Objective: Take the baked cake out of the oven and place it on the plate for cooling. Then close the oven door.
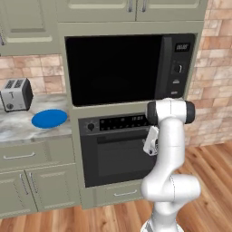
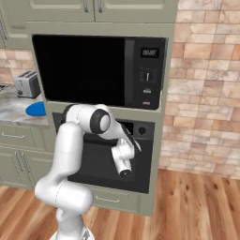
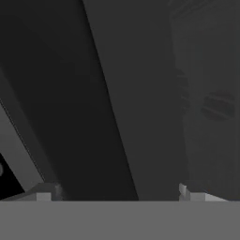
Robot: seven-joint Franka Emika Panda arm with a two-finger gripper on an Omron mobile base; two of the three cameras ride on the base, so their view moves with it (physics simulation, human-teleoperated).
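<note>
1. A toaster (image 1: 16,94) stands far left on the tabletop (image 1: 18,127).
2. The blue plate (image 1: 49,118) lies bare beside it.
3. The oven (image 1: 118,152) sits below the microwave (image 1: 129,68); the oven door (image 1: 113,158) is shut.
4. The pincer (image 3: 117,194), its tips spread wide and holding nothing, hovers near the door.

I see a silver toaster (image 1: 16,94) on the marbled worktop (image 1: 13,129) at left, a large black microwave (image 1: 129,68) set among pale green cabinets (image 1: 27,181), brick wall (image 1: 213,72) right, wooden floor (image 1: 213,181) below.
</note>
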